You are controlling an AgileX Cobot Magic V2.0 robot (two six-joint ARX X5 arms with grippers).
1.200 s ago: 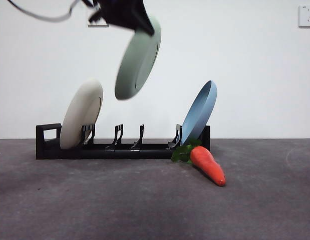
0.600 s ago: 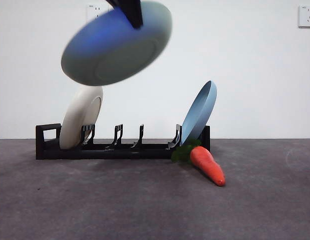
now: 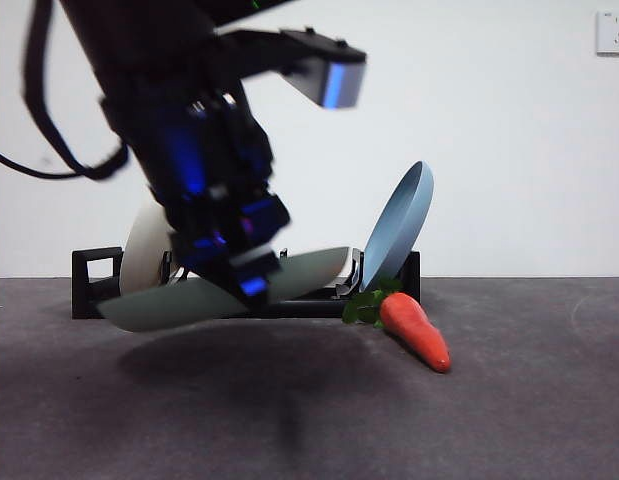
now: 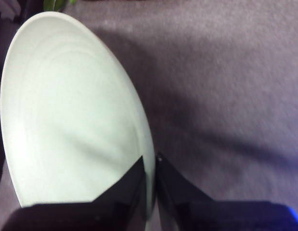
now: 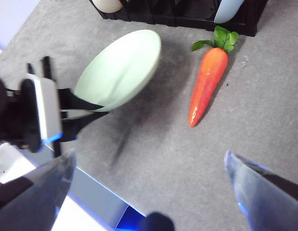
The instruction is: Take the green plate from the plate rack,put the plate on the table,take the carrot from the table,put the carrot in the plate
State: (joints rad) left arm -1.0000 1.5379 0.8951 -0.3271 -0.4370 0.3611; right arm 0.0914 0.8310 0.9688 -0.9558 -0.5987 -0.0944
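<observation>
While the left gripper (image 3: 251,285) pinches the rim of the round, pale sage-green plate (image 3: 154,303), you see that plate hang nearly flat just above the dark grey matte table (image 3: 509,420), in front of the long black plate rack (image 3: 94,290). Its underside and the gap beneath are hard to judge. Rightward, the orange-red toy carrot (image 5: 206,84) lies on the table just beside the rack, leaves toward it, tip pointing away. Your right gripper (image 5: 149,192), jaws spread wide, hovers above and looks nearer to it.
</observation>
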